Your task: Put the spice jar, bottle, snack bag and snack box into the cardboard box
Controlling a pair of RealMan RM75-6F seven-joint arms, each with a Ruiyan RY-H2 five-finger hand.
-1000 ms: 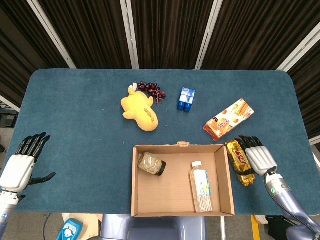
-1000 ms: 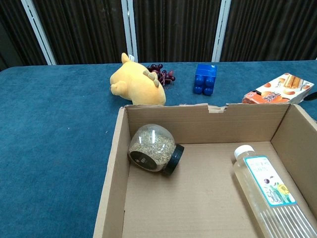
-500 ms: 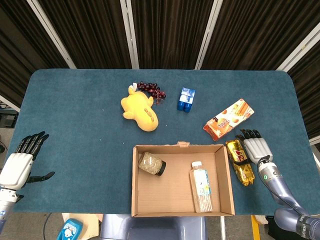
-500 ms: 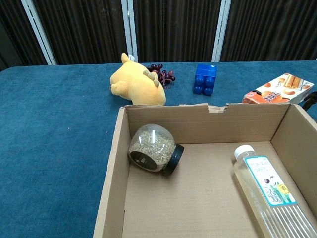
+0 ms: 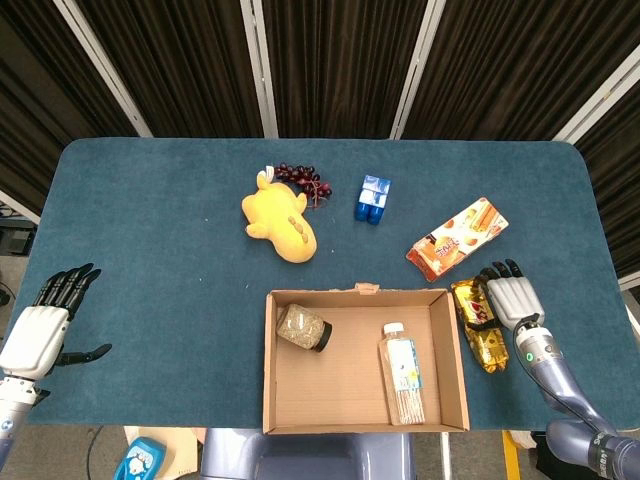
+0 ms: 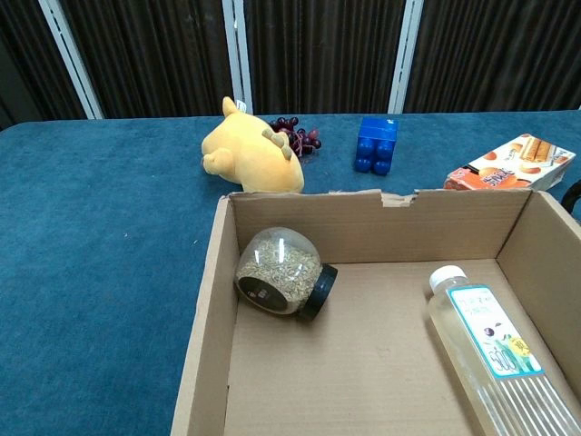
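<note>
My left hand (image 5: 40, 335) hangs off the table's (image 5: 150, 230) left edge, fingers spread wide, holding nothing. In the cardboard box (image 5: 268, 365) the spice jar (image 5: 303, 328) lies on its side at the rear left and the bottle (image 5: 404, 374) lies lengthwise on the right. The snack box (image 5: 457, 238) sits at 12 o'clock from the box's right corner. My right hand (image 5: 511, 299) rests fingers apart beside the snack bag (image 5: 478, 324), which lies against the box's right wall; whether they touch, I can't tell.
</note>
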